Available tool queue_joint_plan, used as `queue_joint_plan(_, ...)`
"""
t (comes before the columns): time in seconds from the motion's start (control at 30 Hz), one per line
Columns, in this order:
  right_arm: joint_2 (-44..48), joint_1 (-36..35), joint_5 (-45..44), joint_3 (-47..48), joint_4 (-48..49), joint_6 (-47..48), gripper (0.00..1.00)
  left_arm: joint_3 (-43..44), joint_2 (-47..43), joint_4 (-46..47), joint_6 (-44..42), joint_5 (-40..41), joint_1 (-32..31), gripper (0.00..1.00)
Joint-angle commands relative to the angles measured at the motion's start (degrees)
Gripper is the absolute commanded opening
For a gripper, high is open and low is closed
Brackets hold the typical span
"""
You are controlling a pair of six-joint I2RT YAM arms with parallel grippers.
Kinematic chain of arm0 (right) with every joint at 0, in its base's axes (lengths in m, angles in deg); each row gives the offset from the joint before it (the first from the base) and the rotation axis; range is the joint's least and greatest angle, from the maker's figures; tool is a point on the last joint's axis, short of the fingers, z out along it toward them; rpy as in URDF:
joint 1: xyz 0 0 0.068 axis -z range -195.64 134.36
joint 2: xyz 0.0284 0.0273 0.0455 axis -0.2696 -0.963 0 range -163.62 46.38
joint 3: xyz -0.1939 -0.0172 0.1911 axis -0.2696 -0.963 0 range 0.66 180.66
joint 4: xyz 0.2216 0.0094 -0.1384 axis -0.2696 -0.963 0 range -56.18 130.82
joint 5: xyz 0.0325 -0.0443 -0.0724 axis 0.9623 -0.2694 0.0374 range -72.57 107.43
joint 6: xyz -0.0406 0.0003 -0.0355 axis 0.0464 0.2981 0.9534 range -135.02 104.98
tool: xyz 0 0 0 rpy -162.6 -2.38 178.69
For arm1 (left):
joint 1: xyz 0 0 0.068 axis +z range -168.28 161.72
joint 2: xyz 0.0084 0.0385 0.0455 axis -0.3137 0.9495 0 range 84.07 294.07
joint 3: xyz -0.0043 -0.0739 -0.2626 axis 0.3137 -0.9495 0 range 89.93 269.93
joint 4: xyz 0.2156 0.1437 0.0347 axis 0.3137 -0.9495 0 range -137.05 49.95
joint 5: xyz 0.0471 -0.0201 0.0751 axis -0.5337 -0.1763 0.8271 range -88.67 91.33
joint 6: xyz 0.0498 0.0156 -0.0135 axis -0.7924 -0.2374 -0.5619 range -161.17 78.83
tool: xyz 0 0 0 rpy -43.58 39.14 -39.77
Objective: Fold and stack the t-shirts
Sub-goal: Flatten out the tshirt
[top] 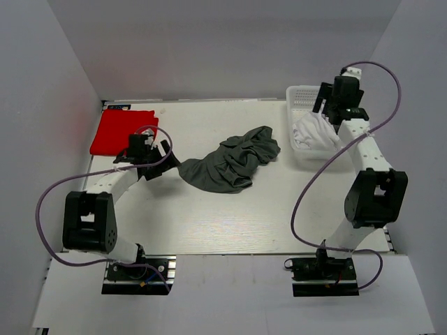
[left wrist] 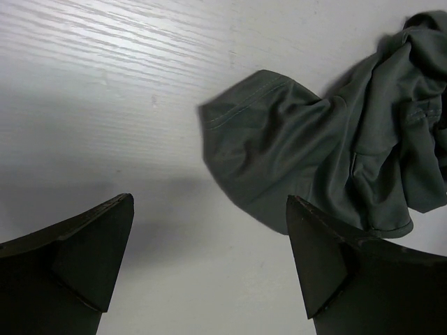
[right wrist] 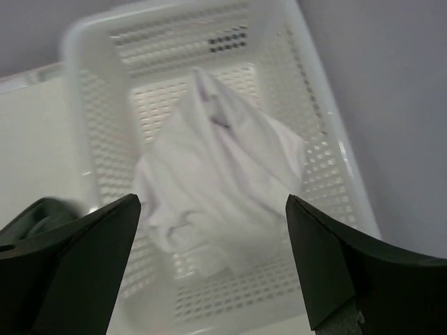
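the dark grey t-shirt (top: 234, 162) lies crumpled near the middle of the desk (top: 230, 223). the left hand (left wrist: 209, 202) hangs low just beside its near-left edge, fingers spread wide with nothing between them, not touching the cloth. the red t-shirt (top: 120, 132) lies flat and squared off at the far left corner, behind that arm. over on the right, the white t-shirt (right wrist: 216, 181) sits bunched in the white lattice basket (right wrist: 91, 105). the right hand (top: 328, 105) is poised above it, fingers also apart and gripping nothing.
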Motion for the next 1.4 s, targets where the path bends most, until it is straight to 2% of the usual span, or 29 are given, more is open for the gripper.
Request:
queue_joint_plan(0.0,6.0,-7.0,-4.1,-3.2,1.4,3.7,0.90,4.3,4.0,0.8,-0.8,-0.1,-3.1,1.00)
queue_joint_plan(0.13,9.2,-16.9,-2.6,-7.9,2.1,1.8,0.90,7.7,10.4,-1.3,-0.3,3.1,-5.6,0.98)
queue_joint_plan(0.23,11.5,-21.7,-0.9,-12.7,2.4,0.8,0.90,9.5,13.3,-2.8,0.9,8.0,-7.3,0.91)
queue_joint_plan(0.27,12.3,-25.2,-0.4,-14.4,2.4,0.8,0.90,9.5,15.3,-3.3,0.9,9.0,-7.3,0.86)
queue_joint_plan(0.33,13.6,-27.5,0.9,-18.7,3.1,0.2,0.90,11.6,17.4,-4.6,1.4,10.5,-8.6,0.79)
queue_joint_plan(0.37,13.6,-30.6,0.9,-19.7,3.1,-0.1,0.90,12.6,18.5,-4.6,1.4,11.1,-8.6,0.73)
queue_joint_plan(0.47,14.3,-33.7,4.9,-24.0,5.4,-0.5,0.90,13.3,22.3,-5.1,0.9,11.1,-9.8,0.54)
queue_joint_plan(0.5,14.7,-34.0,6.0,-26.2,7.0,-0.5,0.90,13.3,22.8,-4.3,0.9,10.4,-10.4,0.43)
queue_joint_plan(0.57,14.4,-35.2,9.7,-27.4,10.7,-0.8,0.90,12.6,23.5,-3.1,0.3,8.6,-11.0,0.33)
queue_joint_plan(0.67,13.6,-35.6,10.2,-28.7,15.7,-2.5,0.90,12.6,23.5,-2.5,0.3,8.8,-11.5,0.00)
queue_joint_plan(0.8,12.1,-34.9,2.6,-27.8,19.6,-7.0,0.90,9.8,19.2,-1.4,1.3,11.0,-11.5,0.00)
queue_joint_plan(0.9,9.4,-34.1,-7.8,-23.2,16.5,-10.2,0.90,8.5,15.7,-2.5,3.7,14.9,-11.5,0.00)
queue_joint_plan(1.0,4.7,-32.9,-9.3,-17.0,11.0,-11.7,0.90,8.5,14.7,-4.9,4.2,19.1,-11.5,0.00)
queue_joint_plan(1.13,-4.5,-30.0,-8.9,-6.4,6.7,-12.1,0.90,7.1,12.2,-4.3,4.8,19.6,-11.5,0.00)
queue_joint_plan(1.23,-13.1,-28.0,-7.7,3.4,0.8,-12.6,0.90,6.5,10.8,-3.7,4.8,19.6,-11.5,0.00)
queue_joint_plan(1.37,-20.7,-25.7,-3.0,10.9,-1.9,-12.7,0.90,6.5,9.7,-3.7,4.8,20.1,-11.5,0.00)
